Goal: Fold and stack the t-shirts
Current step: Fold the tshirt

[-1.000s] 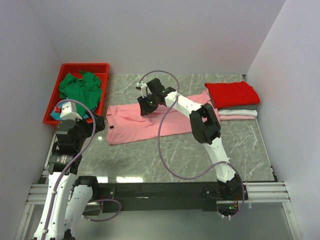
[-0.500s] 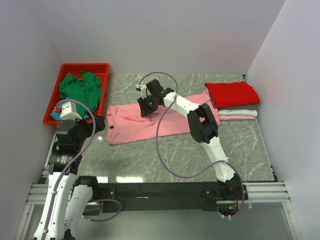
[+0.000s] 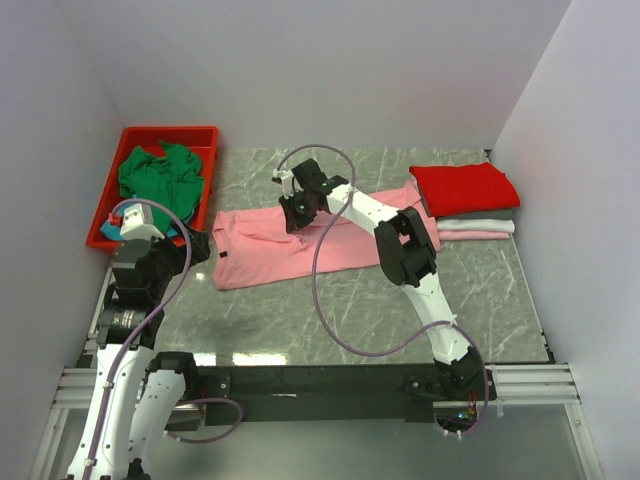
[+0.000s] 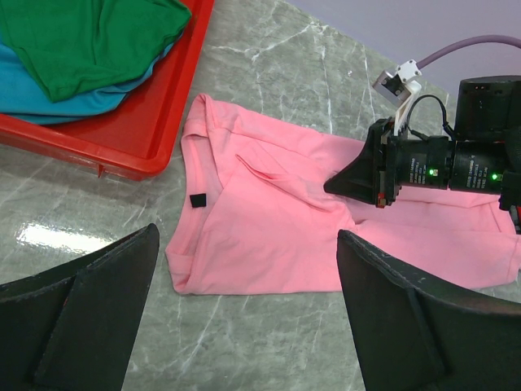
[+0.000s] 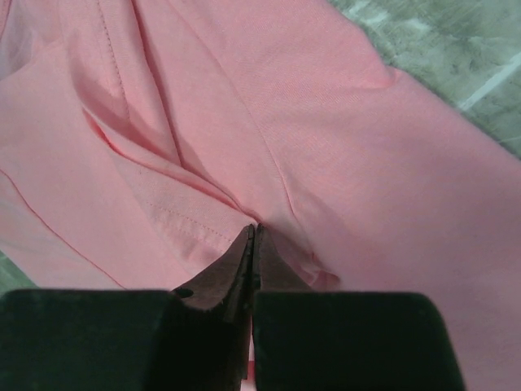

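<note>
Top external: grey veined marble table (image 3: 300,310), white walls (image 3: 300,70); right gripper (image 5: 253,232) pinches soft pink t-shirt (image 3: 260,255), left gripper (image 4: 247,244) gapes wide

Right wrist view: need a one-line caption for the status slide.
Right end effector pinched shut on a fold of the salmon pink t-shirt lying on the marble table.
</note>
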Robot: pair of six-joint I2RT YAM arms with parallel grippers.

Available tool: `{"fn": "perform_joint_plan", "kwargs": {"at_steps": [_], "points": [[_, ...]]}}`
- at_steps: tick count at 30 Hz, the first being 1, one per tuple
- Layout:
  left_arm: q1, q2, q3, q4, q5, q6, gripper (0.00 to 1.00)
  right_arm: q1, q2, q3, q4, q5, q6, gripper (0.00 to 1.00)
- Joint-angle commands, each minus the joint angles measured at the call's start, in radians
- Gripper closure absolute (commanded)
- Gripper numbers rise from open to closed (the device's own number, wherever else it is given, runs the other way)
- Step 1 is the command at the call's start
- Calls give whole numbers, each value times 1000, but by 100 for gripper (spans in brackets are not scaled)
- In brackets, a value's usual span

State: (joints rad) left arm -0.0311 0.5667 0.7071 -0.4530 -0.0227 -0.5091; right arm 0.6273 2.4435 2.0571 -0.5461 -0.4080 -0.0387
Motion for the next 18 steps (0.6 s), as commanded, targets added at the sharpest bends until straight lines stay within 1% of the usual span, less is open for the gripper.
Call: {"fn": "perform_joint_plan", "kwargs": {"at_steps": [1,10,18], "points": [[3,1,-3,40,15,6,5,-5,-46,25,5,-5,-6,100],[3,-1,-3,39,15,7,5,-11,-149,3,20,-29,8,100],[3,-2,-1,37,15,7,5,-12,-187,-26,41,-35,16,100]]}}
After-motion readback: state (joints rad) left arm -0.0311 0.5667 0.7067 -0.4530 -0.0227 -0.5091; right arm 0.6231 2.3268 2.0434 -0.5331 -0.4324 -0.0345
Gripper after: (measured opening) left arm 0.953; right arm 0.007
